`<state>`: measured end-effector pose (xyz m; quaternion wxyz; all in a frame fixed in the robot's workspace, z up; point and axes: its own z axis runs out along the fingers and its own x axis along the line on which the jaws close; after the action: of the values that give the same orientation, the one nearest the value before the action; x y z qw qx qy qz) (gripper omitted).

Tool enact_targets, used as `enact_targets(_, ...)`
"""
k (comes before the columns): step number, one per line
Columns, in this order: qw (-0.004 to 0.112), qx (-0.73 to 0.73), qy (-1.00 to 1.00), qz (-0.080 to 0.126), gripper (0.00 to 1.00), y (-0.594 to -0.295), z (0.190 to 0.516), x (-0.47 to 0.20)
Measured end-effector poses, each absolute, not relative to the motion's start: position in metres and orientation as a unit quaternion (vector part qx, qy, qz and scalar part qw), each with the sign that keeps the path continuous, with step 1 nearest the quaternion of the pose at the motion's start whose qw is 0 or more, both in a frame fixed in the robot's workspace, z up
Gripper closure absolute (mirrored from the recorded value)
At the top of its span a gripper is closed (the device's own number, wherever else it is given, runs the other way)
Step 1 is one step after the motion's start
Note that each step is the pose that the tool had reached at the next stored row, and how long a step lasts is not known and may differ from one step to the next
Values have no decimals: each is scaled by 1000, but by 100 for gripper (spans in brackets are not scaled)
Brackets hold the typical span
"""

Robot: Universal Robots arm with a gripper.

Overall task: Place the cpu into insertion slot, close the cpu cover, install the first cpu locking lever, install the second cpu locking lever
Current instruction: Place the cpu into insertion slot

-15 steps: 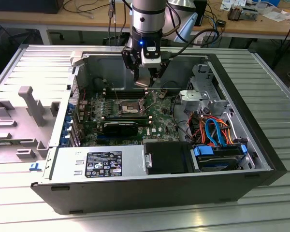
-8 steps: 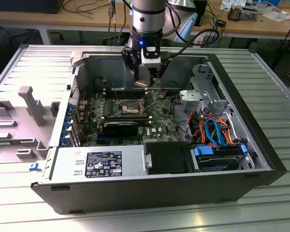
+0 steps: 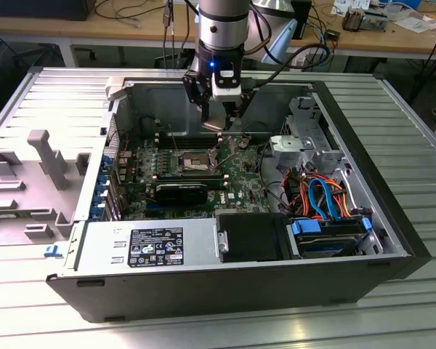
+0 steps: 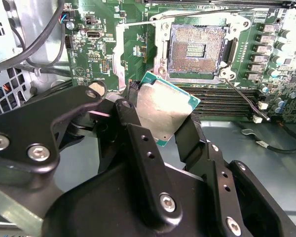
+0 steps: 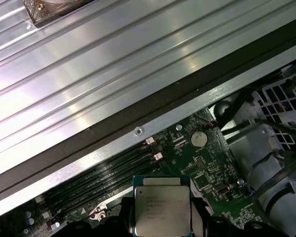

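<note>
While the gripper [image 4: 160, 123] is closed on the cpu [image 4: 165, 111], pinching two opposite edges, the chip hangs in the air over the green board, not yet in the slot [image 4: 197, 49]. In the second wrist view the slot lies open beside the chip, its tan-gold contacts bare. In the exterior view the gripper [image 3: 216, 120] hangs inside the open computer case [image 3: 240, 280], just beyond the slot [image 3: 195, 160]. In the first wrist view the cpu [image 5: 163, 210] shows its silvery top, with memory sticks [image 5: 103, 177] behind it.

The cpu [image 4: 165, 111] sits in the end effector [image 4: 160, 123], near but apart from the insertion slot [image 4: 198, 49].
</note>
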<state>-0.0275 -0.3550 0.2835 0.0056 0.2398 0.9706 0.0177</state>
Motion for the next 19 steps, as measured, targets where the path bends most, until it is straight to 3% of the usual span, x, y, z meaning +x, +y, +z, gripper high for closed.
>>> enact_targets(19, 6, 251, 968, 17, 46, -355, 283, -27)
